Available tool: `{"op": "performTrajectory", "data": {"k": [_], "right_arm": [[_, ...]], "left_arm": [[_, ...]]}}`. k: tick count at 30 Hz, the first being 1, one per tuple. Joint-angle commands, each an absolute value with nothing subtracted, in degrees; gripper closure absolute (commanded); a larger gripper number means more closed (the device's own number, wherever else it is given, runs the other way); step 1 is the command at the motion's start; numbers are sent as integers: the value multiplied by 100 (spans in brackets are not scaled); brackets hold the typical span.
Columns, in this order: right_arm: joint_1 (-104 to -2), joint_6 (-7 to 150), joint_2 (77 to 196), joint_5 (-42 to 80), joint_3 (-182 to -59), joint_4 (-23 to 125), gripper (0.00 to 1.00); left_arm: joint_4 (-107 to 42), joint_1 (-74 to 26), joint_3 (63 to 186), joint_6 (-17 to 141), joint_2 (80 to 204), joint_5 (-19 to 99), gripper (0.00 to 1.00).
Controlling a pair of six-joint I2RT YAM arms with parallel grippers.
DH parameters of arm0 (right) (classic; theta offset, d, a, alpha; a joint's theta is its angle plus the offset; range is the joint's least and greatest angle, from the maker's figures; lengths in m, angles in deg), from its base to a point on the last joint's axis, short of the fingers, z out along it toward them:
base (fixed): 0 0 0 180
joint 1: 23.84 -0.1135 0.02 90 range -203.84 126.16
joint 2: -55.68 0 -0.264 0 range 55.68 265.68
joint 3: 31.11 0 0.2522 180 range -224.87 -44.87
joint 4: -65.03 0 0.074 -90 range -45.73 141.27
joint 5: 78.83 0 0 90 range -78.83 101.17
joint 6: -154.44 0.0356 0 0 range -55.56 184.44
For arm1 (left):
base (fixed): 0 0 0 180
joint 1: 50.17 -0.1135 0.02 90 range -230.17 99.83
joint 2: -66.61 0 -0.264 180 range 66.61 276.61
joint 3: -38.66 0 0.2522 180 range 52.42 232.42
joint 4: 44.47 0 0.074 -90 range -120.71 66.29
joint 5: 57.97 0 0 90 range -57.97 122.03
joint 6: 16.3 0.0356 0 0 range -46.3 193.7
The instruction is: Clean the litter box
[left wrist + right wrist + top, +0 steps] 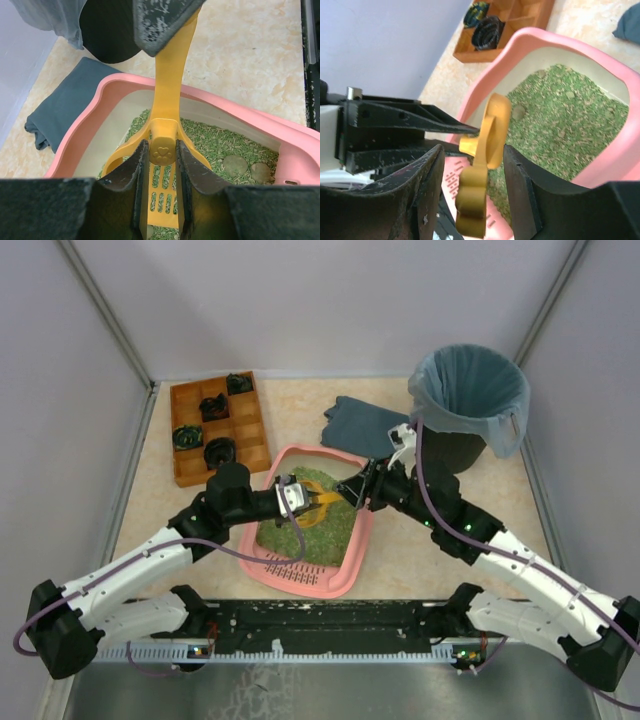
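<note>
The pink litter box lies in the middle of the table with green litter in it and its slotted grille toward the arms. My left gripper is shut on a yellow slotted scoop, whose blade hangs over the litter. Two round grey clumps lie on the litter to the right. My right gripper stands open, its fingers on either side of the scoop's handle end with gaps on both sides. In the top view the two grippers meet over the box.
A black bin with a blue-grey bag stands at the back right. A grey cloth lies beside it, behind the box. A brown wooden compartment tray holding black items sits at the back left. Walls close in both sides.
</note>
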State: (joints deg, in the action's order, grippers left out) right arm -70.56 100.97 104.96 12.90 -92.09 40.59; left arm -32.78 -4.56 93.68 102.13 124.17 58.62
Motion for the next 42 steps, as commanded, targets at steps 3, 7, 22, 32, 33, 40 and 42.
{"op": "performTrajectory", "data": {"k": [3, 7, 22, 32, 33, 40, 42], "right_arm": [[-7103, 10340, 10646, 1378, -9137, 4929, 54], [-7104, 10360, 10756, 1394, -9166, 4832, 58], [-7103, 10449, 10976, 1396, -9152, 4733, 61], [-7099, 10521, 11148, 1450, -9150, 4846, 92], [-7102, 10518, 11135, 1394, -9146, 4836, 95], [-7103, 10375, 11074, 828, -9316, 4401, 100], [-7103, 10325, 11123, 696, -9402, 4279, 100]], "left_arm": [[-3519, -429, 9496, 10026, 12434, 5949, 100], [-3547, -425, 9511, 9968, 12431, 5891, 100], [-3656, -425, 9495, 9708, 12464, 5710, 100], [-3697, -428, 9440, 9591, 12429, 5592, 76], [-3711, -429, 9415, 9556, 12407, 5544, 66], [-3667, -490, 9269, 8125, 12004, 3016, 25], [-3306, -670, 9376, 7707, 11966, 2576, 23]]}}
